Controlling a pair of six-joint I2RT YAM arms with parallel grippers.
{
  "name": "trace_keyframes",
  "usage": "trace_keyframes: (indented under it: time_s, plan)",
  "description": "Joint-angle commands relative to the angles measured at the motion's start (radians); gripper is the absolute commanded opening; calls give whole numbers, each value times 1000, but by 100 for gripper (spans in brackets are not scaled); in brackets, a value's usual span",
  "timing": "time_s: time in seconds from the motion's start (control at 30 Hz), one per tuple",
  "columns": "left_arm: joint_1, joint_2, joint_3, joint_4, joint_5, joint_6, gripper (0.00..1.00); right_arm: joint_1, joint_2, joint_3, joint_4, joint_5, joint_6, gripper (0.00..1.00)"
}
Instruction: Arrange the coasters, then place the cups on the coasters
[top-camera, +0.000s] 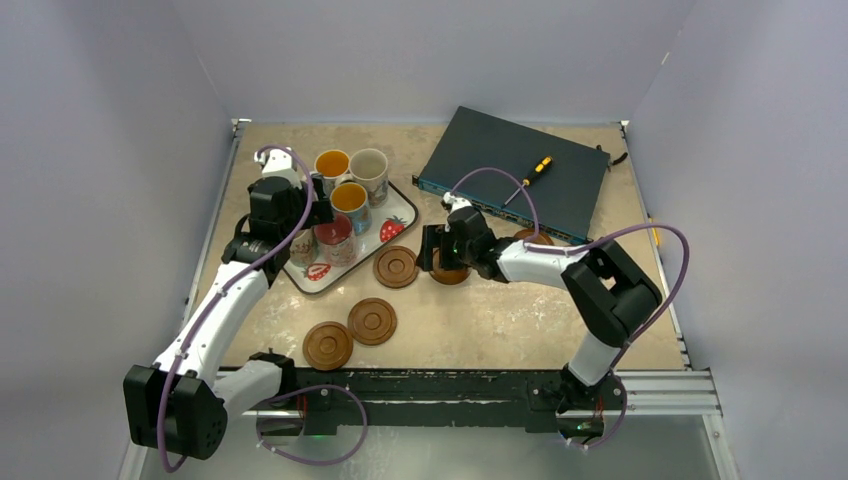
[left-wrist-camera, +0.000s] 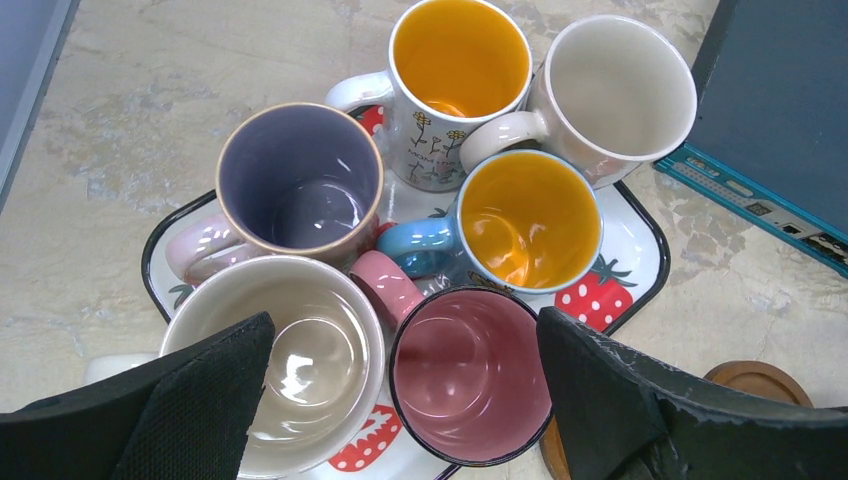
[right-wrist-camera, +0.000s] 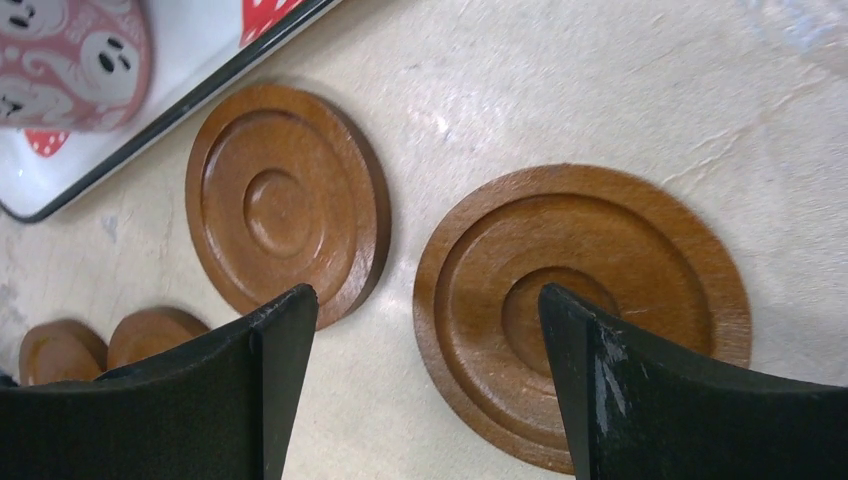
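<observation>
Several cups stand packed on a strawberry-print tray (left-wrist-camera: 640, 215): a purple-lined one (left-wrist-camera: 300, 180), a floral orange-lined one (left-wrist-camera: 460, 55), a cream one (left-wrist-camera: 622, 85), a blue one (left-wrist-camera: 530, 220), a near cream one (left-wrist-camera: 290, 350) and a pink one (left-wrist-camera: 470, 375). My left gripper (left-wrist-camera: 405, 320) hovers open above the pink and near cream cups, holding nothing. Brown ringed coasters lie on the table: two side by side (right-wrist-camera: 285, 200) (right-wrist-camera: 580, 300), two nearer the front (top-camera: 372, 321) (top-camera: 328, 345). My right gripper (right-wrist-camera: 427, 292) is open low over the gap between the first pair, empty.
A dark network switch (top-camera: 515, 170) with a yellow-handled screwdriver (top-camera: 535, 170) on it lies at the back right. Another coaster (top-camera: 530, 237) peeks out by its front edge, behind the right arm. The tray (top-camera: 400, 215) sits at the left, under my left gripper (top-camera: 322, 212).
</observation>
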Motion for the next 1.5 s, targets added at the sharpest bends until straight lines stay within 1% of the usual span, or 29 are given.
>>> trace_keyframes:
  time_s: [0.0, 0.17, 0.23, 0.3, 0.53, 0.73, 0.93, 1.47]
  plan:
    - [-3, -5, 32, 10, -15, 13, 98, 1, 17, 58, -61, 133, 49, 85]
    - [-4, 0, 32, 11, -10, 10, 98, 1, 27, 41, -83, 207, 97, 84]
    - [-4, 2, 34, 11, -3, 9, 98, 0, 32, 45, -127, 240, 138, 84]
    - [-3, 3, 33, 14, 5, 9, 98, 0, 33, 50, -161, 266, 149, 84]
    - [-4, 10, 32, 18, 21, 5, 98, -2, 34, 69, -223, 428, 172, 84]
    - [-3, 14, 32, 20, 40, 4, 97, -18, 26, 85, -252, 493, 178, 84]
    - [-3, 13, 31, 21, 40, 5, 97, -60, 24, 84, -230, 502, 152, 84]
    - [-3, 15, 32, 19, 42, 5, 97, -164, 53, 103, -114, 430, 88, 84]
